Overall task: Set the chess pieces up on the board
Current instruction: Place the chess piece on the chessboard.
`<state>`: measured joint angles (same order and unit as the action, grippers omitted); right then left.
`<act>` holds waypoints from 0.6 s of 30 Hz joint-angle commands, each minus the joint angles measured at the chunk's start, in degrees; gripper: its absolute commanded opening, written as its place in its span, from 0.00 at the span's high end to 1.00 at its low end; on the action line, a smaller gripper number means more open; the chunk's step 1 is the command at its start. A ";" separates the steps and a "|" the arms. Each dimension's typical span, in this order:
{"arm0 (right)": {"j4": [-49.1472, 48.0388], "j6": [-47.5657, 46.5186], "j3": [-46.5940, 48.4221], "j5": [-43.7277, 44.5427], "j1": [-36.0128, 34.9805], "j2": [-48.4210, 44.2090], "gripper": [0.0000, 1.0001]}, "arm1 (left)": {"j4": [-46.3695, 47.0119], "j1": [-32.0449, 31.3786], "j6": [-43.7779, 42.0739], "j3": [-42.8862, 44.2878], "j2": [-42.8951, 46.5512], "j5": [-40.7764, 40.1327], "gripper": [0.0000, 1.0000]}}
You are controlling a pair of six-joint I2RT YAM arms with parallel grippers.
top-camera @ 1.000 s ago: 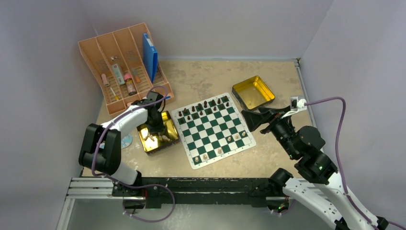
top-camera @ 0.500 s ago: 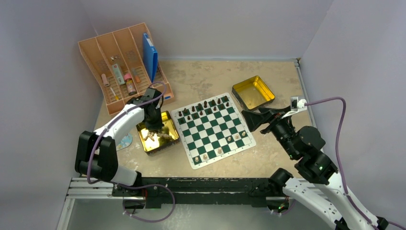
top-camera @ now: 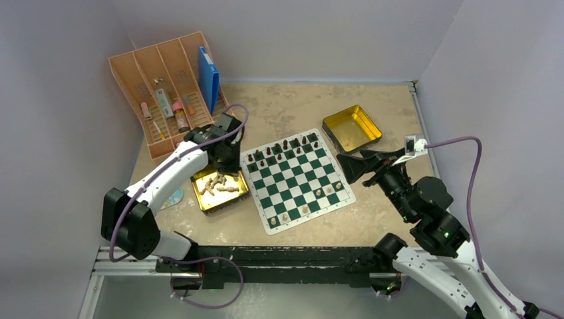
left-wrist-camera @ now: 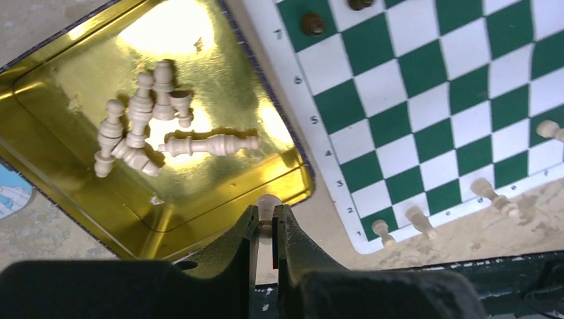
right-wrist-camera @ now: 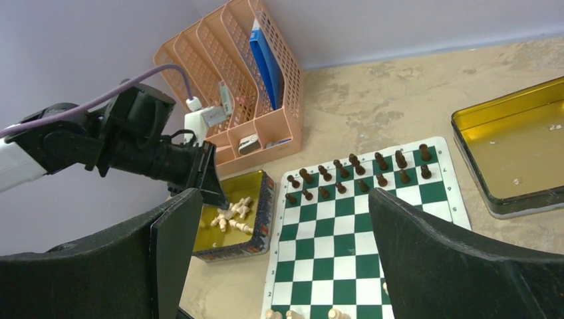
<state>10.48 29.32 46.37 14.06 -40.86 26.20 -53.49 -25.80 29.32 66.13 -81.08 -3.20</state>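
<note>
Held piece (left-wrist-camera: 268, 203): only a rounded top is poking out between the closed fingers of the left gripper (left-wrist-camera: 267, 224); its body is sitting hidden, kind unclear.
Board (left-wrist-camera: 425, 113): is running off the top and right edges of the left wrist view.
Edge piece (left-wrist-camera: 549, 128): is being cut by that view's right edge.
Near-row pieces (right-wrist-camera: 332, 314): only tops are showing at the bottom edge, between the wide-spread fingers of the right gripper (right-wrist-camera: 284, 199).
Right tin (right-wrist-camera: 515, 153): is being cropped at the right edge.
Blue disc (top-camera: 175, 197): the left arm (top-camera: 166, 176) is covering most of it.
Organizer items (top-camera: 166, 106): are appearing too small to name.
</note>
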 commanded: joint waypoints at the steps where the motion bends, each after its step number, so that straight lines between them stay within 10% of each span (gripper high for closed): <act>1: -1.11 -0.63 0.32 1.49 -0.08 -0.13 0.03 | -1.14 -4.19 2.40 4.80 -0.86 -0.66 0.93; 18: 3.46 -1.56 5.26 4.05 -0.10 -1.85 0.03 | 2.16 -24.65 6.88 18.83 -17.89 -3.74 0.94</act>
<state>14.20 29.02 47.66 16.27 -40.86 24.95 -52.82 -47.66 34.96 79.90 -95.85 -5.34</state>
